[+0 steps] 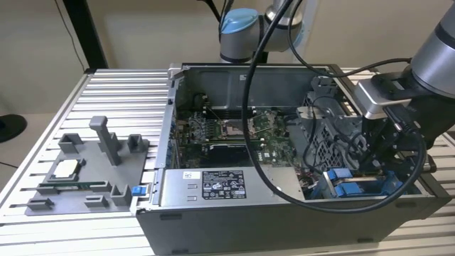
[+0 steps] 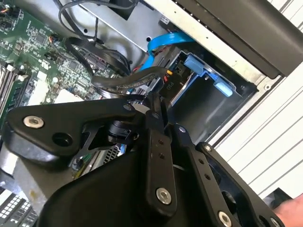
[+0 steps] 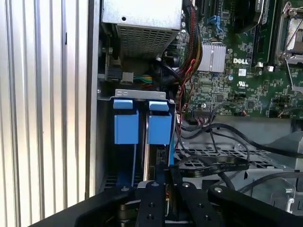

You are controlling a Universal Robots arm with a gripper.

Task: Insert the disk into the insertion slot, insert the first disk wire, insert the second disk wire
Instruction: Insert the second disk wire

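The computer case lies open on the table. Near its front corner on the exterior view's right is the insertion slot, a grey metal bay. The disk's blue carrier sits inside it. My gripper reaches down into the case right behind the bay. Its fingers are closed together on a black disk wire with coloured leads, whose plug is close to the disk's back end. A flat blue wire arcs to the same area. I cannot tell whether either is plugged in.
The grey labelled power-supply box lies along the case front and the green motherboard fills the middle. Loose black cables cross a perforated cage. A grey parts fixture stands on the ribbed table. A hand is nearby.
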